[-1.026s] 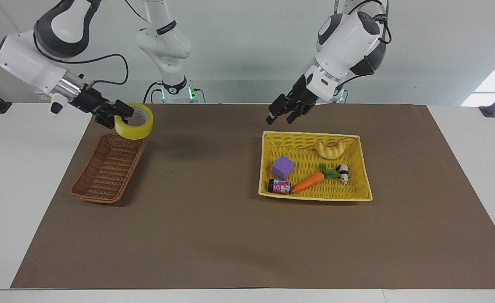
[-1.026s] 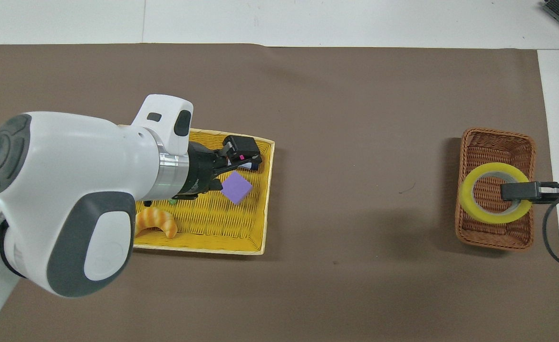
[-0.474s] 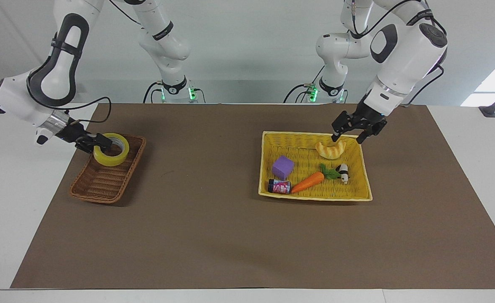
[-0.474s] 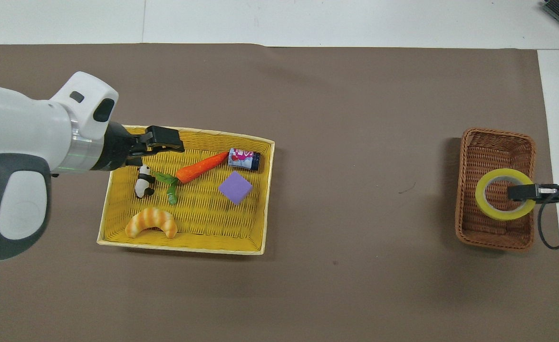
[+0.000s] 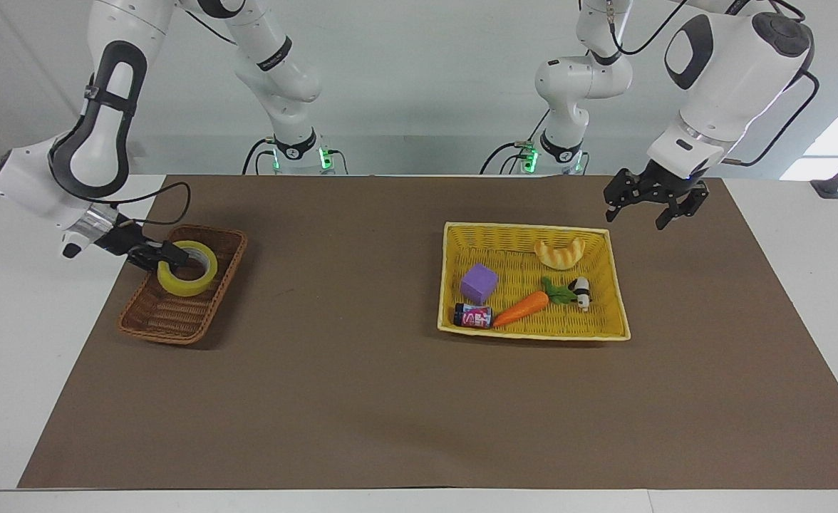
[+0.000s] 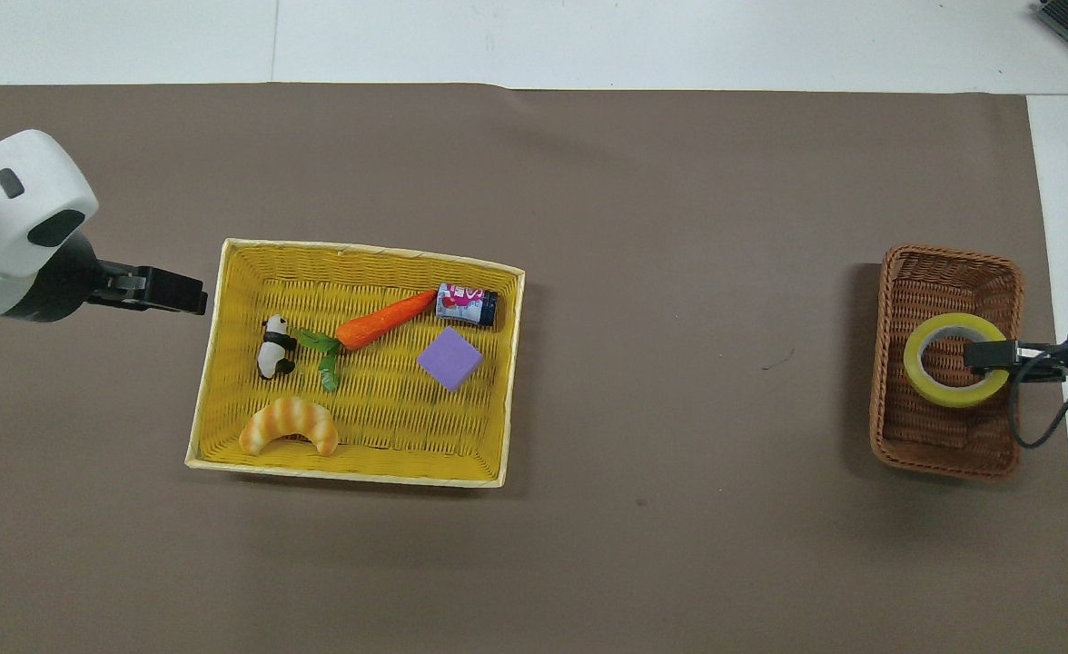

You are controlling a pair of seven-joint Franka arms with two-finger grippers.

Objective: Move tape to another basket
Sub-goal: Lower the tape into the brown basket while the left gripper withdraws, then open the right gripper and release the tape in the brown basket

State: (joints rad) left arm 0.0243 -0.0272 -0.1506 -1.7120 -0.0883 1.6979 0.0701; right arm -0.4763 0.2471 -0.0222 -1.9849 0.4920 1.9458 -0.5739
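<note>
A: Facing view, starting at the right arm's end of the tabletop (image 5: 405,399): the right end effector (image 5: 161,255) is down in the basket (image 5: 177,313), one finger inside the tape (image 5: 187,268), the other outside its wall. Whether it grips or has let go, I cannot tell.

B: The overhead view adds that the tape sits tilted, raised at the fingers, in the middle of the basket (image 6: 947,454), with the right end effector (image 6: 988,354) across its rim.

A: Next, the yellow tray (image 5: 533,331): purple cube (image 5: 479,283), can (image 5: 472,315), carrot (image 5: 522,308), panda (image 5: 581,292), croissant (image 5: 559,252).

B: The left end effector (image 5: 647,210) hangs in the air, fingers spread wide, over the mat (image 5: 711,285) just off the tray's corner nearest the robots. The overhead view puts it beside the tray's end wall (image 6: 212,363) and hides the spread.
</note>
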